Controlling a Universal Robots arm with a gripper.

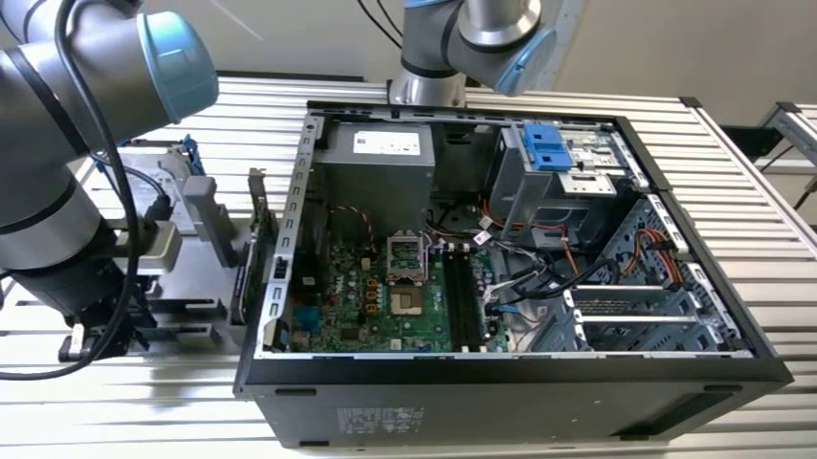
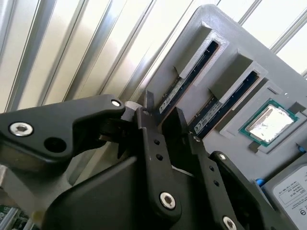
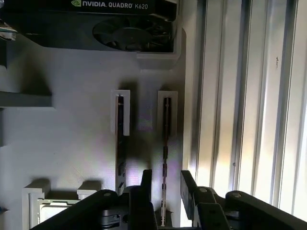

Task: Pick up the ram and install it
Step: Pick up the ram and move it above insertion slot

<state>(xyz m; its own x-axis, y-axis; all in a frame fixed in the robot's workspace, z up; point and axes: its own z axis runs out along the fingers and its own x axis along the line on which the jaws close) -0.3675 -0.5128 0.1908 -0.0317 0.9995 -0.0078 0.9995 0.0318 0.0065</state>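
My tool is spread, one finger on either side of the ram. The ram stands on edge in the slot of the grey holder nearest the holder's edge, beside the bare bench slats. Gaps show on both sides of the stick, so I judge the pick not yet made. The black motherboard slots in the open case look unfilled to me — the lift and the install are both left.

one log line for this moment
phase: pre-grasp | gripper: open, straddling thin bluish-green ram stick | stick: standing in grey plastic holder slot, not yet lifted
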